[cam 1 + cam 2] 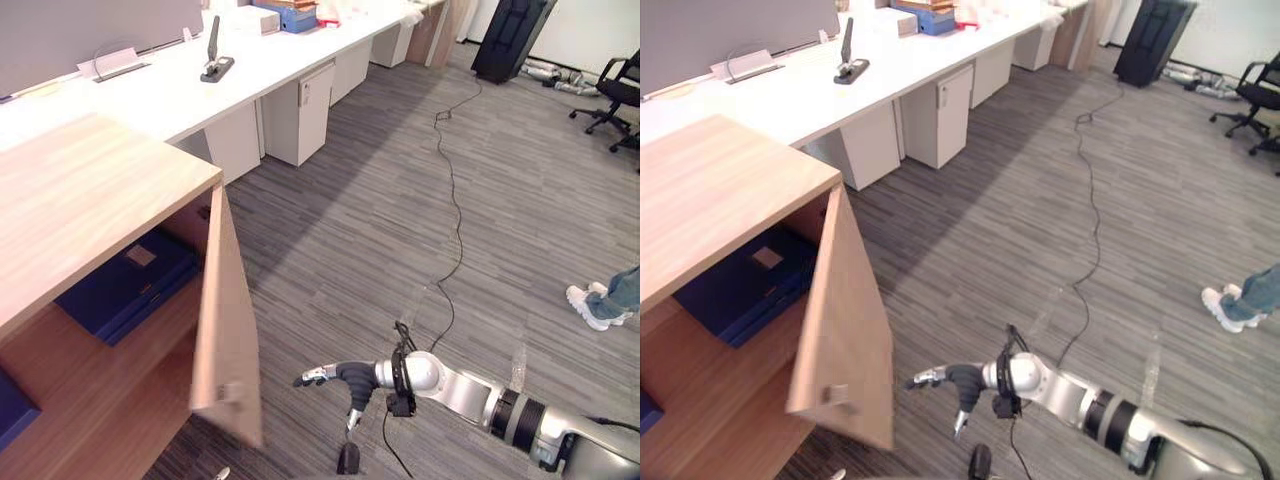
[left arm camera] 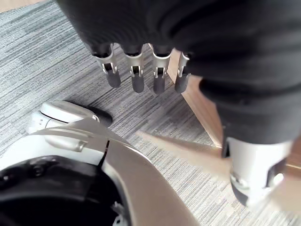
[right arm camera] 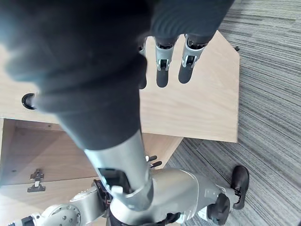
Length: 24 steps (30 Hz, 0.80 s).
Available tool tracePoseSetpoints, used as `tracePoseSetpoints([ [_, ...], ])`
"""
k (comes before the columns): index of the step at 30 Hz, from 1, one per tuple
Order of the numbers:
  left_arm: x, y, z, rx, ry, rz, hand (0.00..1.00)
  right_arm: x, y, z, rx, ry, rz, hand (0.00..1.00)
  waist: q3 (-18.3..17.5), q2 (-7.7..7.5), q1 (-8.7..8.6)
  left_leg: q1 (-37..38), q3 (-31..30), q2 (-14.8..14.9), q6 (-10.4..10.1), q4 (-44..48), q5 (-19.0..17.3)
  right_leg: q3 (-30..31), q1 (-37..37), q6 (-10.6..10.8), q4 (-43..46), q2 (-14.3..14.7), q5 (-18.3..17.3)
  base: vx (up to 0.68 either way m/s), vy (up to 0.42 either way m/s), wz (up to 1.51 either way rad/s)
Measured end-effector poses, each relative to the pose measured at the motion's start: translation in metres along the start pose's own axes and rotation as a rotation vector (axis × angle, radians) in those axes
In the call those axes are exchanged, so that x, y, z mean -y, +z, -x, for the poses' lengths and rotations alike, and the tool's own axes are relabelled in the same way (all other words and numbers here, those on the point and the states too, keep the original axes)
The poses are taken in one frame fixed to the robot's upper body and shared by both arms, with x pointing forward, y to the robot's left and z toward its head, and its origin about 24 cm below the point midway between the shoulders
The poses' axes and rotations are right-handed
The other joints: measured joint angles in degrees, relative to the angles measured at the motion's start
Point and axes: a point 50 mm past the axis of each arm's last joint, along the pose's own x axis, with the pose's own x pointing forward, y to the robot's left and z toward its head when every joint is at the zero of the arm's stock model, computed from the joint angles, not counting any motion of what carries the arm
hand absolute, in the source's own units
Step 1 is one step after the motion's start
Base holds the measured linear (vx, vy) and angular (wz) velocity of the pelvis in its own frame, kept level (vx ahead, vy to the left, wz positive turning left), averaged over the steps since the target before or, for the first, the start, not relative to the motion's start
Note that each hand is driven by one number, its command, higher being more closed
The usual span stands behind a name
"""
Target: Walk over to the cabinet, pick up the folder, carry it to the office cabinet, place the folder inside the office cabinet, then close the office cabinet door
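Note:
A dark blue folder [image 1: 130, 285] lies flat on a shelf inside the wooden office cabinet [image 1: 70, 190] at the left. The cabinet's door [image 1: 228, 320] stands wide open, edge-on to me. My right hand [image 1: 338, 378] reaches in low from the right with straight fingers, open and holding nothing. It is a short gap to the right of the door's lower part. In the right wrist view its fingers [image 3: 162, 61] hang in front of the door panel [image 3: 202, 103] without touching it. My left hand [image 2: 137, 66] hangs open over the carpet, holding nothing.
A second blue item [image 1: 12, 405] sits at the lower left edge of the cabinet. A long white desk [image 1: 280, 60] with drawer units runs along the back. A person's shoe [image 1: 592, 305] stands at the right. An office chair [image 1: 620, 95] is far right.

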Motion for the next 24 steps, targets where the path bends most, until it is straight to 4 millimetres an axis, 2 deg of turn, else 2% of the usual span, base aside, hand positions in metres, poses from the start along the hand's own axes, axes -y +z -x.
tracePoseSetpoints([
  [3, -0.002, 0.0, 0.0, -0.002, 0.008, 0.015, 0.0, -0.003, -0.004, 0.003, -0.005, -0.004, -0.025, 0.0, -0.1, -0.17, 0.13, 0.0, -0.2, -0.4, 0.1, -0.1, 0.1, 0.0, 0.0, 0.2, 0.0, -0.6, 0.1, -0.02, 0.092, 0.01],
  [7, -0.003, 0.0, 0.0, 0.0, 0.008, 0.043, 0.0, -0.012, -0.018, 0.01, -0.029, -0.04, -0.105, 0.0, 0.6, -0.41, 1.2, -0.3, -2.2, -0.4, 0.1, -0.4, 0.5, -1.9, 0.5, 0.3, 0.1, -1.0, -0.1, 0.02, 0.059, 0.27],
  [10, -0.001, -0.001, 0.0, 0.003, 0.001, 0.091, 0.0, -0.018, -0.045, 0.02, -0.114, -0.098, -0.199, 0.0, 1.3, -0.95, 2.13, -2.1, -7.3, -0.9, 0.2, -0.6, 1.7, -7.0, 1.5, 0.8, 0.3, -1.9, -0.9, 0.02, 0.033, 0.87],
  [12, -0.002, -0.004, 0.001, -0.004, 0.01, 0.128, 0.0, -0.02, -0.074, 0.024, -0.222, -0.181, -0.292, 0.0, 2.0, -1.11, 4.34, -2.6, -11.0, -1.5, 0.3, -0.8, 2.3, -10.6, 2.8, 1.4, 0.3, -2.9, -1.7, 0.01, 0.034, 0.85],
  [13, -0.001, -0.006, 0.001, -0.009, 0.01, 0.133, 0.0, -0.02, -0.082, 0.024, -0.253, -0.203, -0.308, 0.0, 2.0, -1.1, 4.84, -2.9, -12.1, -1.7, 0.4, -0.8, 2.4, -11.4, 3.1, 1.6, 0.3, -3.1, -1.9, 0.0, 0.034, 0.76],
  [15, 0.001, -0.013, 0.003, -0.027, 0.007, 0.145, 0.0, -0.027, -0.109, 0.021, -0.385, -0.292, -0.382, 0.0, 2.3, -0.46, 6.18, -3.4, -16.1, -3.0, 0.8, 0.1, 2.6, -15.6, 4.5, 2.8, 2.2, -5.3, -3.7, 0.03, 0.069, 0.94],
  [16, 0.001, -0.014, 0.003, -0.029, 0.006, 0.143, 0.0, -0.03, -0.116, 0.022, -0.422, -0.322, -0.404, 0.0, 2.6, 0.03, 6.17, -3.6, -17.5, -3.5, 1.0, 0.9, 2.5, -16.9, 4.4, 3.0, 4.9, -6.5, -5.2, 0.06, 0.127, 1.12],
  [18, 0.004, -0.018, 0.004, -0.047, -0.002, 0.135, 0.0, -0.049, -0.136, 0.023, -0.523, -0.412, -0.529, 0.0, 3.3, 0.98, 6.02, -4.0, -22.8, -6.4, 2.3, 3.2, 1.9, -18.9, 2.6, 3.5, 18.5, -12.3, -11.2, 0.08, 0.15, 1.39],
  [19, 0.006, -0.019, 0.004, -0.057, -0.011, 0.098, 0.0, -0.063, -0.144, 0.023, -0.565, -0.467, -0.618, 0.0, 3.5, 1.7, 5.69, -4.1, -26.3, -7.9, 3.8, 4.2, 1.5, -15.5, 1.2, 2.5, 25.2, -14.8, -12.1, 0.09, 0.137, 1.46],
  [20, 0.007, -0.019, 0.004, -0.057, -0.019, 0.071, 0.0, -0.069, -0.147, 0.023, -0.582, -0.504, -0.673, 0.0, 3.9, 2.22, 5.47, -4.2, -28.2, -8.5, 3.9, 5.0, 1.4, -12.5, 0.4, 2.3, 28.2, -15.3, -12.0, 0.12, 0.1, 1.8],
  [21, 0.006, -0.015, 0.003, -0.053, -0.026, 0.023, 0.0, -0.086, -0.153, 0.02, -0.62, -0.595, -0.817, 0.0, 4.0, 2.89, 4.63, -5.8, -33.2, -9.4, 4.2, 6.8, 1.3, -1.0, -2.2, 1.4, 31.8, -13.8, -15.0, 0.14, 0.025, 1.73],
  [22, 0.007, -0.011, 0.001, -0.041, -0.029, 0.011, 0.0, -0.097, -0.156, 0.02, -0.642, -0.638, -0.896, 0.0, 4.1, 3.14, 4.34, -7.0, -36.7, -9.8, 4.0, 7.6, 1.5, 6.1, -3.0, 2.2, 31.2, -11.4, -17.3, 0.14, -0.027, 1.99],
  [23, 0.01, -0.005, -0.001, -0.029, -0.035, 0.006, 0.0, -0.108, -0.158, 0.021, -0.672, -0.666, -0.964, 0.0, 4.3, 3.5, 4.15, -8.2, -40.0, -10.0, 3.6, 7.9, 1.7, 11.7, -3.7, 3.0, 30.2, -8.7, -19.1, 0.12, -0.124, 1.51],
  [24, 0.012, -0.001, -0.002, -0.019, -0.041, 0.003, 0.0, -0.116, -0.16, 0.023, -0.693, -0.68, -1.002, 0.0, 4.5, 3.7, 3.82, -9.1, -42.3, -10.4, 2.8, 8.4, 2.2, 14.9, -4.0, 3.3, 29.3, -7.4, -20.0, 0.1, -0.2, 1.73],
])
